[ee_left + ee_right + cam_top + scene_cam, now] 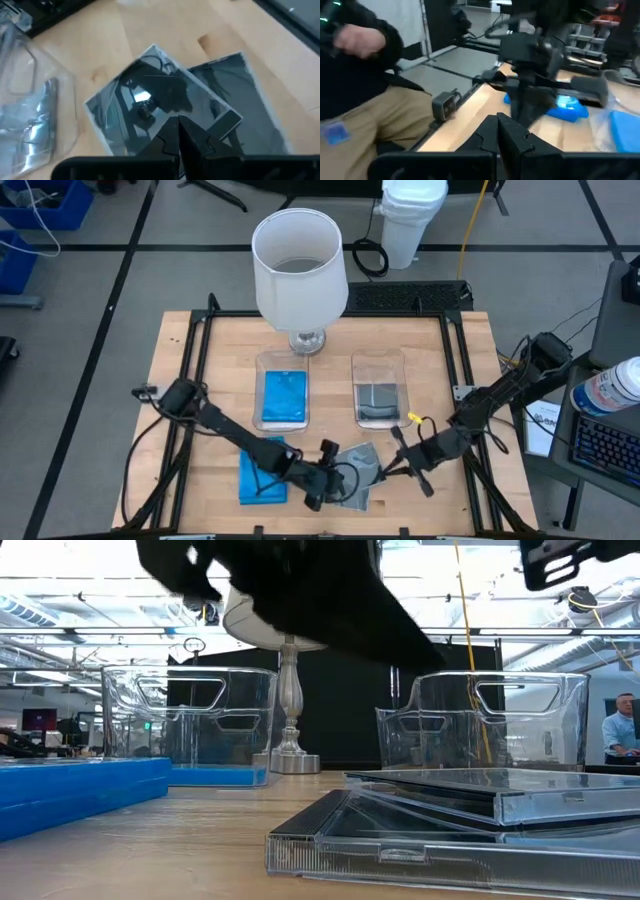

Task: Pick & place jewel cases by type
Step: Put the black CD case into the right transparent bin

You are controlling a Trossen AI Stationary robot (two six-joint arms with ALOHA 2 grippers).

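Left end effector [325, 478] over the grey jewel cases [357, 477]

High view: those cases lie at the counter's [440, 360] near edge; right end effector [408, 468] just beside. Left wrist view: fingers pinched together above the top case, apparently holding nothing. Right wrist view: fingers closed, empty.

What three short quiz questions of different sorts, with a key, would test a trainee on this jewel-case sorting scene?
1. True or false: the left tray holds a blue case.
2. Which gripper is at the loose grey cases near the table's front edge? A. left B. right
3. Fill in: the lamp stands at the table's ___ edge, behind the trays.

Key:
1. True; the right tray holds a grey case.
2. A: the left gripper, fingers shut above the top grey case; the right gripper waits nearby, shut.
3. back
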